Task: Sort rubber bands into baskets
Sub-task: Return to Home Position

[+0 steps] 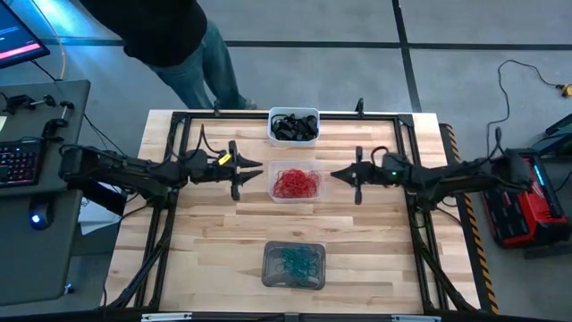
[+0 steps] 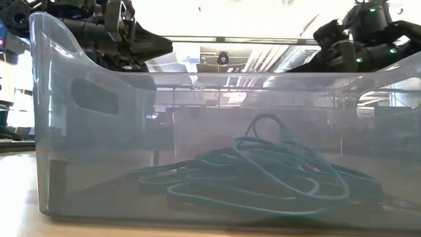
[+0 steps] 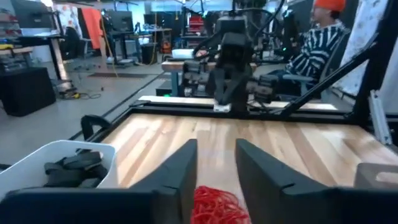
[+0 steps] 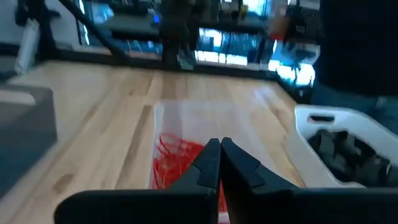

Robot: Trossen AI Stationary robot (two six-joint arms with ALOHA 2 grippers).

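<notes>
Three baskets stand in a row down the table's middle. The white one (image 1: 293, 125) at the far edge holds black rubber bands (image 3: 74, 168). The clear one (image 1: 295, 182) at the centre holds red bands (image 4: 177, 155). The grey one (image 1: 293, 265) near the front holds teal bands (image 2: 263, 178). My left gripper (image 1: 259, 170) hangs level just left of the clear basket, open, with nothing between its fingers (image 3: 216, 143). My right gripper (image 1: 335, 173) hangs just right of that basket, shut and empty (image 4: 219, 144).
A black metal frame (image 1: 179, 121) runs round the tabletop. A person (image 1: 170, 36) stands beyond the far left corner, and another sits behind the right arm (image 3: 317, 43). A desk with a keyboard (image 1: 22, 161) is at the left, a red case (image 1: 527, 201) at the right.
</notes>
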